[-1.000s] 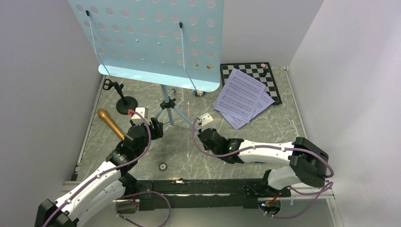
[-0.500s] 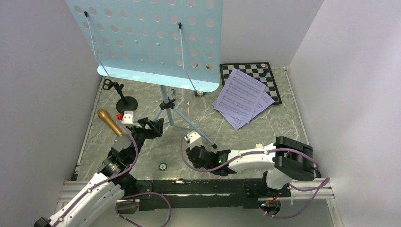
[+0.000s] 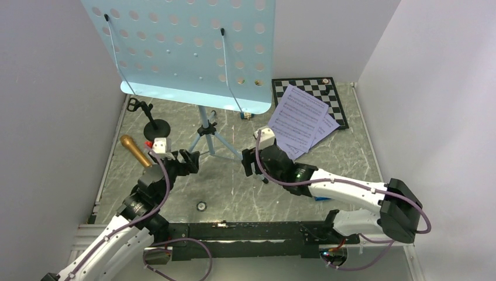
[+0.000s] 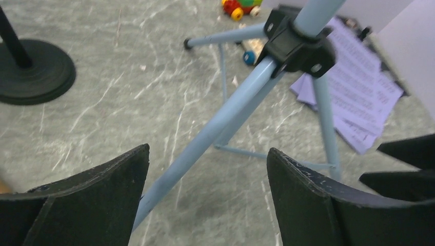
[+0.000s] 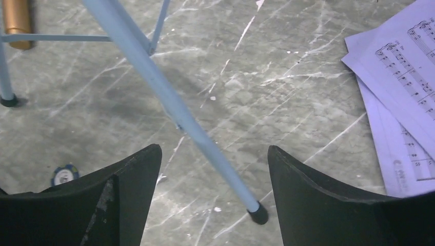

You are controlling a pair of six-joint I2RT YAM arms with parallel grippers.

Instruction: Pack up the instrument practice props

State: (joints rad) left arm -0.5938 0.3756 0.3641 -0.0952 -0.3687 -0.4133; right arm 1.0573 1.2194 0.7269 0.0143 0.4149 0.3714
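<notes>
The light-blue music stand (image 3: 187, 47) stands at the back on its tripod (image 3: 207, 137). My left gripper (image 4: 208, 149) is open around one tripod leg (image 4: 225, 110), which runs close to the left finger. My right gripper (image 5: 213, 147) is open astride another leg (image 5: 169, 97), just above its black foot cap (image 5: 258, 215). White sheet-music pages (image 3: 301, 120) lie right of the stand. The gold-brown microphone (image 3: 135, 151) lies beside my left arm. Behind it stands the small black mic stand (image 3: 157, 127). In the top view, the left gripper (image 3: 186, 159) and right gripper (image 3: 250, 163) flank the tripod.
A chessboard (image 3: 319, 93) lies at the back right, partly under the pages. A toy brick car (image 4: 241, 6) sits behind the tripod. A small round chip (image 3: 201, 206) lies near the front rail. White walls close in on three sides.
The right gripper has opened wide and risen a little at the tripod's right leg. The left gripper opened a little wider and stayed by its leg.
</notes>
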